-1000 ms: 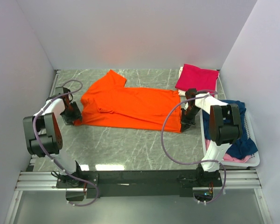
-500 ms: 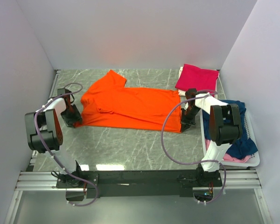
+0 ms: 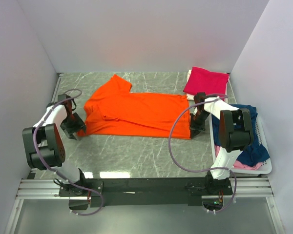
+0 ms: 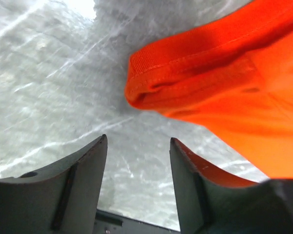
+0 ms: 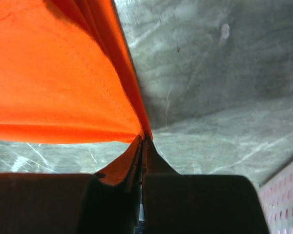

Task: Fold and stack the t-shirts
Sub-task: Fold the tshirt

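Grey veined bench (image 3: 136, 156) comes first, and at its right edge we see the basket (image 3: 266, 168) with a navy tee (image 3: 251, 141) and a pale pink tee (image 3: 240, 165) heaped in it, unfolded. Further in, the orange tee (image 3: 136, 109) lies spread across the middle of the bench, one sleeve pointing to the far left. The right tool (image 5: 144, 140) is closed on its near right corner, with cloth pinched between the fingers at bench level. The left tool (image 4: 138, 146) stands open just beside the near left corner. A rolled orange edge lies ahead of its fingers, with bare bench between them and nothing gripped. At the far right the magenta tee (image 3: 206, 80) sits folded on a white thing.

We judge the step to be a fold of the orange tee, with only one side gripped. The next move calls for the left tool to move away from the near left corner to the tee's far left edge, and for the right tool to let go of its corner.

Hard to make out: whether the left corner is sleeve or shoulder, how many tees the basket holds, and what the mostly hidden white thing is
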